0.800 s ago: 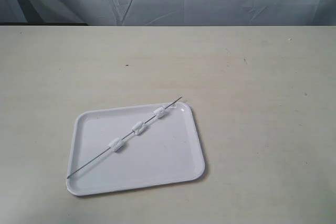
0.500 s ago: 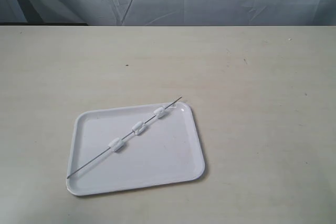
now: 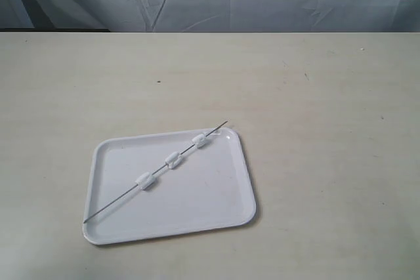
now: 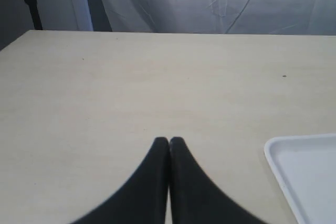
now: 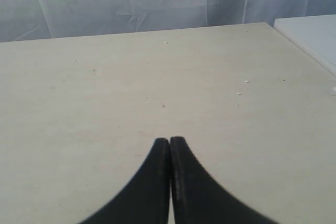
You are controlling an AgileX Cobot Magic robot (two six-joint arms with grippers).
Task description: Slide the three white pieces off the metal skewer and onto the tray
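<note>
We see a flat, glossy white rectangular tray lying on the beige tabletop, lower left of centre in the exterior view. A thin grey metal skewer rests across it, running diagonally from the lower-left corner to just past the upper-right rim. The three small white rounded pieces are threaded along its upper half, spaced apart. Neither arm shows in that view. In the wrist views, the left gripper and the right gripper each have their fingers pressed together on nothing, above bare table. We judge nothing is started. We would first open both, pinch the overhanging upper-right tip with one, then push the pieces down the rod toward the lower-left end so they drop inside the rim.
</note>
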